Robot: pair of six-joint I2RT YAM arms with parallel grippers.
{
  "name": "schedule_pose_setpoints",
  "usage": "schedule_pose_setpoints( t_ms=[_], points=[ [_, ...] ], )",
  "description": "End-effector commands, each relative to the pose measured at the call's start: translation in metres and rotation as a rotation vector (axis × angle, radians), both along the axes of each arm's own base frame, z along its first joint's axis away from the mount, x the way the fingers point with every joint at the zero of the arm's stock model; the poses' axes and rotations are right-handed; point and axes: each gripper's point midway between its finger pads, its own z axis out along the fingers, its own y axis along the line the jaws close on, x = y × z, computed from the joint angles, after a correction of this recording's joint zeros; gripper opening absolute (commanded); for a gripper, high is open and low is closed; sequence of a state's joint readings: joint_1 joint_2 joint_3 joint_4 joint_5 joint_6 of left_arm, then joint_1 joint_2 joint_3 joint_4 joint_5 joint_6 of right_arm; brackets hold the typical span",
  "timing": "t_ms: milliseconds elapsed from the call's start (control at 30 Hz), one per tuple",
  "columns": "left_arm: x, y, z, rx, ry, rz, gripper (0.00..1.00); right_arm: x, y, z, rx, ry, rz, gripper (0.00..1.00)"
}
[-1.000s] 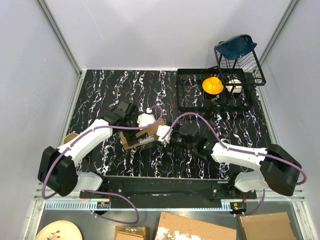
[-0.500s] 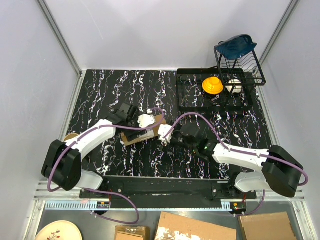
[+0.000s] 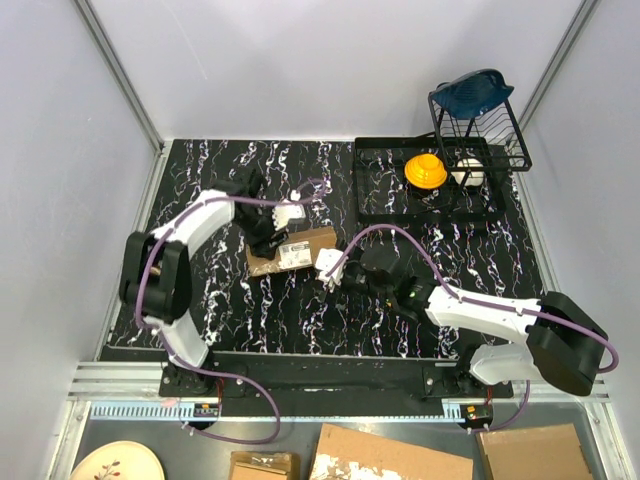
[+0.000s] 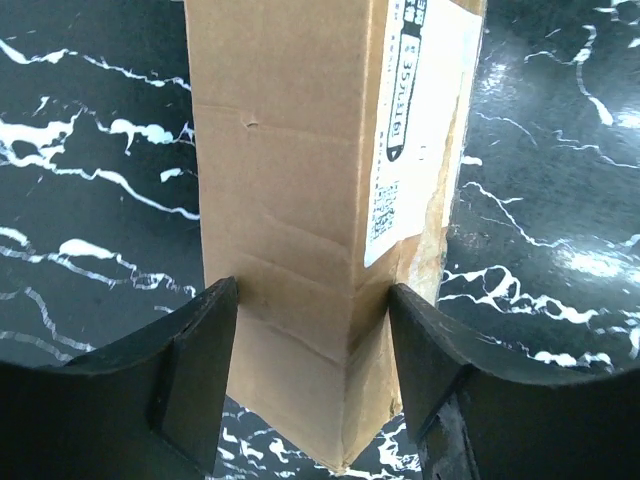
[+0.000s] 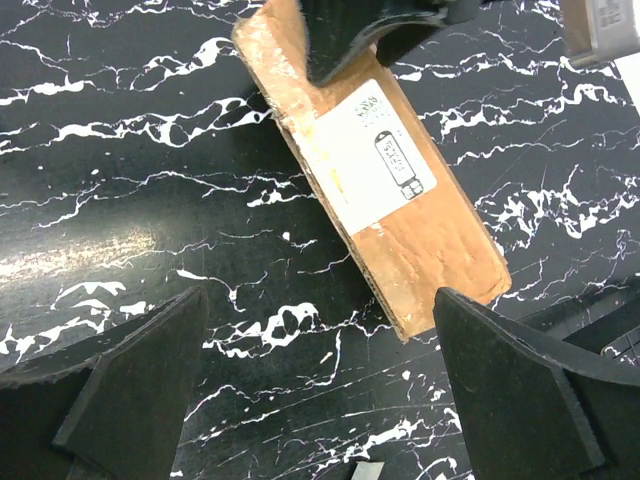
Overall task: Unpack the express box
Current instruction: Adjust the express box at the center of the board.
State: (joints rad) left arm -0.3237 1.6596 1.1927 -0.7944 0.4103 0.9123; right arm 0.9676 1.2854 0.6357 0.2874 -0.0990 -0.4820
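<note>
Creased brown express box [image 4: 290, 200] with a white label is clamped between the left hand's [image 4: 312, 290] fingers. The right hand [image 5: 320, 300] gapes empty just short of it.

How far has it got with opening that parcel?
Barely started. Done: the left end effector has its fingers against both sides of one end of the express box, which lies flat on the table. In hand: the right end effector hangs open over the other end. Left: the box looks closed, label intact, nothing taken out.
</note>
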Motion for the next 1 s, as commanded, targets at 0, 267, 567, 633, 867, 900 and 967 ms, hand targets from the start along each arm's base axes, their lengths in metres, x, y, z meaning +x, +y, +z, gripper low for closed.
schedule_pose_setpoints(
  t_ms=[0, 267, 567, 633, 867, 900, 967],
  points=[
    [-0.044, 0.008, -0.023, -0.099, 0.427, -0.098, 0.49, 0.006, 0.011, 0.034, 0.047, -0.06, 0.022, 1.0],
    [-0.062, 0.016, -0.022, -0.11, 0.615, -0.272, 0.47, 0.02, 0.023, 0.031, 0.005, -0.088, 0.061, 1.0],
    [-0.064, 0.032, -0.038, -0.03, 0.674, -0.334, 0.48, 0.013, 0.055, 0.021, -0.039, 0.012, 0.257, 0.97],
    [-0.065, 0.032, -0.037, -0.033, 0.671, -0.337, 0.48, 0.008, 0.057, 0.011, -0.057, 0.049, 0.283, 0.96],
    [-0.066, 0.029, -0.037, -0.054, 0.677, -0.336, 0.47, -0.023, 0.074, -0.013, -0.108, 0.145, 0.39, 0.88],
    [-0.066, 0.029, -0.037, -0.056, 0.675, -0.337, 0.47, -0.028, 0.071, -0.02, -0.13, 0.159, 0.397, 0.86],
    [-0.066, 0.029, -0.037, -0.057, 0.674, -0.335, 0.47, -0.031, 0.073, -0.025, -0.144, 0.157, 0.402, 0.85]
  ],
)
